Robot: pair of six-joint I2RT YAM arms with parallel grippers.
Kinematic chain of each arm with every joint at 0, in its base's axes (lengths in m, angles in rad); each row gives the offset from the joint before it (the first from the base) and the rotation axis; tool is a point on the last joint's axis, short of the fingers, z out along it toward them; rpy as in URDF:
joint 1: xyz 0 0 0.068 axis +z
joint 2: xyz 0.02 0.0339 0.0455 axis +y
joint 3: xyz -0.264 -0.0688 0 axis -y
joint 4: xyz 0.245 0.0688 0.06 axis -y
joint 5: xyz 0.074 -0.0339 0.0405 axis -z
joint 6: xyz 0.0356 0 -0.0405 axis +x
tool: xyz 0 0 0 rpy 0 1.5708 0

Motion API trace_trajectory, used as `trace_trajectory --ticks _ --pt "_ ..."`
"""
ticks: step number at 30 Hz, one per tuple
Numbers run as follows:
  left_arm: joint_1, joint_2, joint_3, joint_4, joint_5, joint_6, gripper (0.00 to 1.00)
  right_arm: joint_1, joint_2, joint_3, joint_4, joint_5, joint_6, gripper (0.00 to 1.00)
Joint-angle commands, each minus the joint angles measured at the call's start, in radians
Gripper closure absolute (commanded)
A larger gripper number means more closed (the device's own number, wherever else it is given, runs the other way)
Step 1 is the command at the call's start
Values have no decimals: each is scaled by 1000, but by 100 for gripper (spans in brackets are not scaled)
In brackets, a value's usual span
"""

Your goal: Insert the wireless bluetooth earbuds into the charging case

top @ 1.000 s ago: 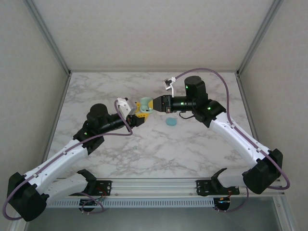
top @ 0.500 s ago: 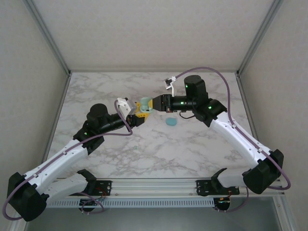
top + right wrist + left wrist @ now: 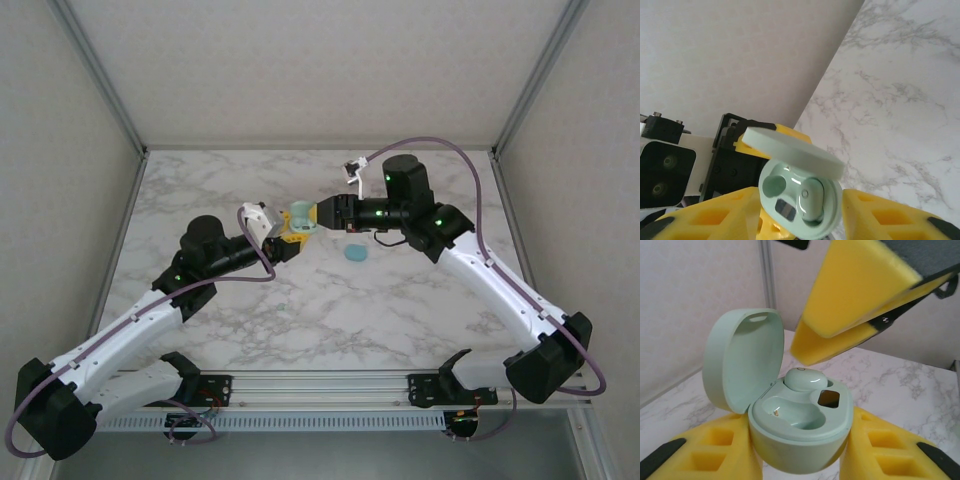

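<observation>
Earbud (image 3: 802, 379) — mint, glossy, pebble-shaped — sat in the far socket of the open case (image 3: 805, 440) in the left wrist view. It stood proud of the deck, and whether it was fully seated could not be told. The near socket (image 3: 785, 412) was bare, with a gold contact visible inside. The lid (image 3: 742, 357) stood upright at the left. The left gripper (image 3: 800, 455) was clamped on the case base, one yellow foam finger at each side. The right gripper (image 3: 802, 337) hung just above the earbud; contact could not be told.

Right wrist view: the right gripper's own fingers (image 3: 715, 217) stood apart with nothing between them. The case (image 3: 827, 220) lay beyond the gap, with the earbud (image 3: 810, 197) in one socket and the other socket bare.

Top view: the case (image 3: 300, 217) was held at mid-table, with the left gripper (image 3: 288, 238) on its near side and the right gripper (image 3: 318, 213) just beside it. A teal oval item (image 3: 355, 253) lay on the table (image 3: 400, 320) near the right gripper.

Handling, as a judgement: the earbud is light, rigid and slippery, and easily flicked out of a pinch. Grip it across its widest sides with the foam pads, at low force. The case is a stiff shell — hold the base only, never the hinged lid.
</observation>
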Motion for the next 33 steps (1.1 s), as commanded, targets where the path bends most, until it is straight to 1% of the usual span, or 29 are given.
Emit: trace_trajectory --ticks 1,2,5,7,9,12,14,15,18,20,26,29,33 --pt "-8 -38 19 -4 -111 3 77 4 -90 2 -28 119 -37 53" --pt "-4 -52 8 -6 -142 0 78 5 -112 -11 -56 184 -50 54" --pt "11 -110 -22 -19 -190 -3 77 -4 -141 -63 -135 356 -72 58" --pt "20 -155 -38 -38 -218 0 77 -12 -118 -93 -174 406 -72 60" --pt "25 -202 -44 -72 -248 4 77 -14 -58 -114 -191 383 -83 60" --pt "28 -275 -38 -139 -274 19 77 -1 101 -92 -227 268 -107 60" --pt "29 -314 -27 -183 -283 29 77 43 223 -46 -264 231 -156 60" --pt "29 -332 -20 -204 -286 30 77 82 293 -15 -284 230 -197 60" --pt "29 -374 3 -254 -287 33 77 193 471 113 -375 262 -309 58" --pt "29 -400 16 -276 -286 32 77 243 557 169 -401 307 -355 57" --pt "29 -446 58 -335 -292 49 76 325 740 299 -441 315 -468 56" --pt "29 -453 70 -348 -292 55 76 359 801 364 -488 350 -516 55" --pt "29 -454 79 -351 -288 60 76 389 870 434 -545 433 -557 53"
